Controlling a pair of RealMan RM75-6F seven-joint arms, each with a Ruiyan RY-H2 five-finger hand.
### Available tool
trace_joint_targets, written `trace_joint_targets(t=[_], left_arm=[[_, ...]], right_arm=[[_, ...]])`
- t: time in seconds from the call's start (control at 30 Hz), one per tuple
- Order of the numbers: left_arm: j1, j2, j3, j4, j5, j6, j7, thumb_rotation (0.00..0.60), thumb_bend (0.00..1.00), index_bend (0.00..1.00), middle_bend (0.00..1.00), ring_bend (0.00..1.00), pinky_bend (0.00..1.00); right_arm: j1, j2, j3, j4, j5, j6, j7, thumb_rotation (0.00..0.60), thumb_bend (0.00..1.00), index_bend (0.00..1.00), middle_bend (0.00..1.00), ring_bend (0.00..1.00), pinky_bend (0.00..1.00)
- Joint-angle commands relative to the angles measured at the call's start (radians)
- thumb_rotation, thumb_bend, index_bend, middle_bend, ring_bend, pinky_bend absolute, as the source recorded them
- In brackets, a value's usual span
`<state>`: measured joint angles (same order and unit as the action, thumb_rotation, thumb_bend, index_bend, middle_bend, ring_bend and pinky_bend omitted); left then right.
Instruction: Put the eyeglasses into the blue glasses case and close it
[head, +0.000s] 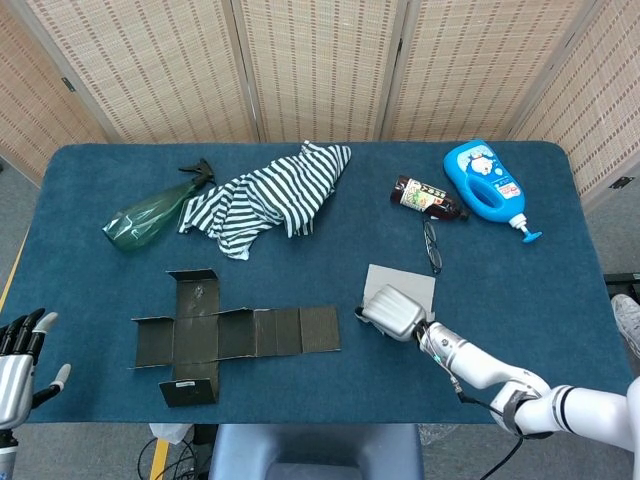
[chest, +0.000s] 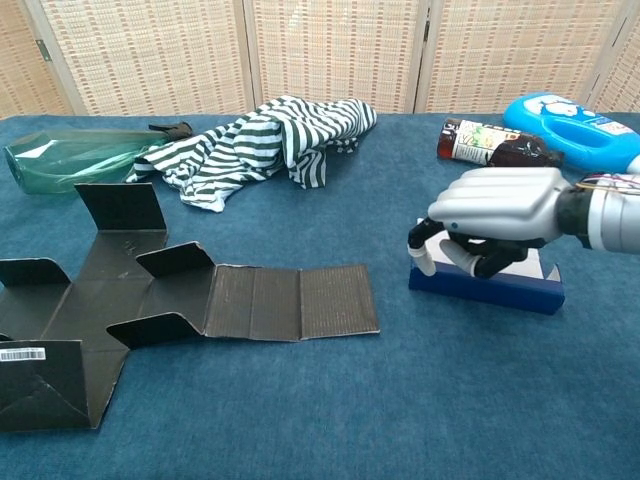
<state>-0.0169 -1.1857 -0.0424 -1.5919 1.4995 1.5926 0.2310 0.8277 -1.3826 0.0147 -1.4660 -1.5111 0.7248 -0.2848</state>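
The blue glasses case (chest: 520, 289) lies flat on the blue table, open, its pale inside (head: 404, 282) up. My right hand (chest: 495, 218) sits over the case's left end, index finger down at that end and fingers curled onto its top and front side. In the head view the right hand (head: 392, 312) covers the case's near corner. The eyeglasses (head: 431, 246) lie folded on the table just behind the case, apart from it; the chest view hides them behind my hand. My left hand (head: 17, 364) hangs off the table's near left corner, fingers apart, holding nothing.
A flattened black cardboard box (head: 225, 335) lies left of the case. At the back are a green spray bottle (head: 150, 212), a striped cloth (head: 270, 195), a brown bottle (head: 425, 197) and a blue detergent bottle (head: 485, 185).
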Motion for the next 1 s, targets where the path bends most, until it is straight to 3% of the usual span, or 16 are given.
trace_joint_targets(t=[0.03,0.47,0.83,1.0], left_arm=[[0.004,0.000,0.001,0.004,-0.003,0.001,-0.005,0.600,0.32,0.17,0.14,0.15,0.19],[0.007,-0.002,0.001,0.011,-0.001,0.001,-0.014,0.600,0.32,0.17,0.14,0.15,0.19],[-0.007,-0.006,-0.002,0.011,0.008,-0.015,-0.011,0.600,0.32,0.17,0.14,0.15,0.19],[-0.016,-0.014,-0.002,0.013,0.010,-0.029,-0.009,0.600,0.32,0.17,0.14,0.15,0.19]], right_arm=[[0.023,-0.020,-0.005,0.034,-0.011,-0.027,-0.048,0.600,0.84,0.41,0.99,1.00,0.89],[0.008,-0.039,0.025,0.198,0.135,-0.042,-0.163,0.600,0.84,0.41,0.99,1.00,0.89],[-0.137,0.103,-0.007,0.029,0.087,0.172,0.022,0.600,0.80,0.39,0.99,1.00,0.89],[-0.189,0.157,-0.052,-0.016,0.120,0.162,0.028,0.600,0.81,0.34,0.99,1.00,0.89]])
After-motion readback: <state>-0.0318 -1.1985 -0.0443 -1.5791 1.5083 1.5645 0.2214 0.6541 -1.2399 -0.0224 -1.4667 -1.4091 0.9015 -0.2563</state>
